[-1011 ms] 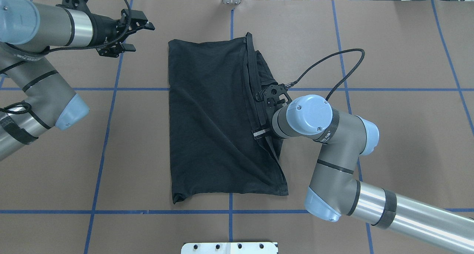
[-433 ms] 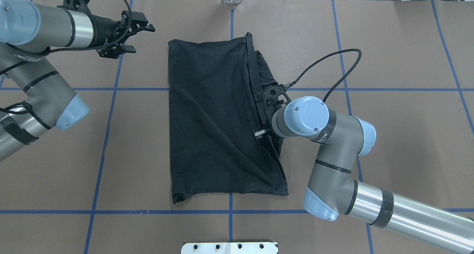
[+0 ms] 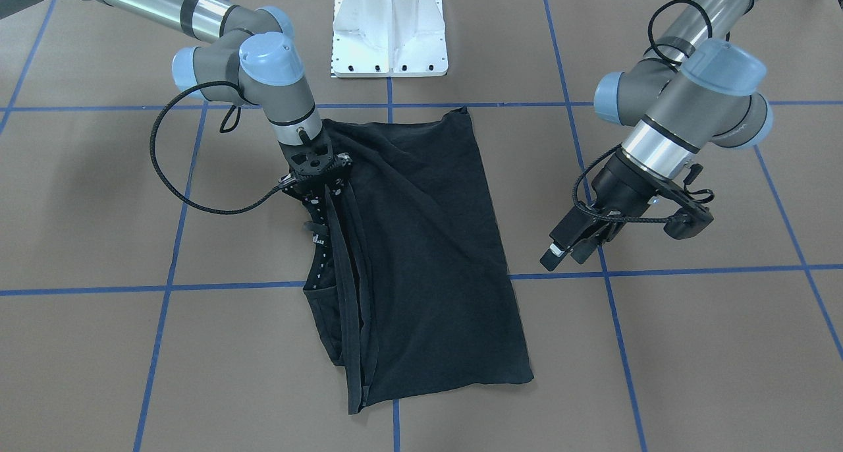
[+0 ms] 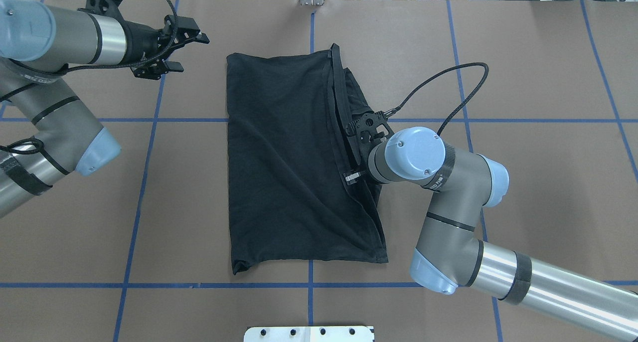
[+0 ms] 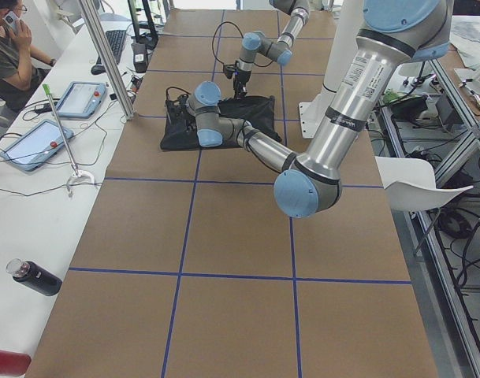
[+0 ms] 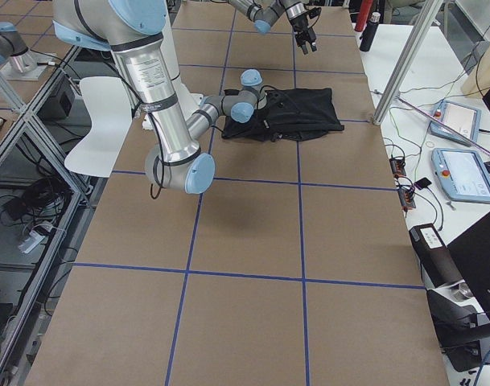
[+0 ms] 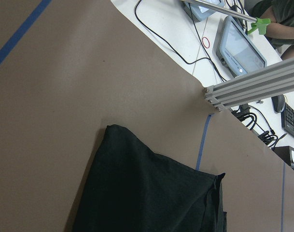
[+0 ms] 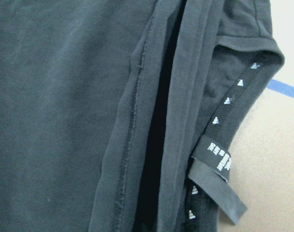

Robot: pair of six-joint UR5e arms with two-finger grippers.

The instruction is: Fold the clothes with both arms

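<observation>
1. The black T-shirt (image 4: 289, 162) lies flat in the middle of the table, folded into a long rectangle that runs from the far side toward the robot. It crosses two blue tape lines.
2. Along its edge on the robot's right, several hems are stacked. The right wrist view shows the neck tape (image 8: 219, 159) there, printed with small white marks and curling loose.
3. The right gripper (image 3: 315, 198) points down onto that layered edge, about halfway along it. Black fingers against black cloth: they are nearly closed, but I cannot tell whether fabric is between them.
4. The left gripper (image 4: 193, 54) hangs above bare table near the shirt's far left corner, touching nothing, its fingers apart.
5. The table (image 4: 523, 182) is covered in brown paper with a grid of blue tape.
6. The white pedestal base (image 3: 390, 37) stands at the robot's edge.
7. On a white side bench lie two tablets (image 5: 80, 98), with a seated person (image 5: 11, 55) beside them.
</observation>
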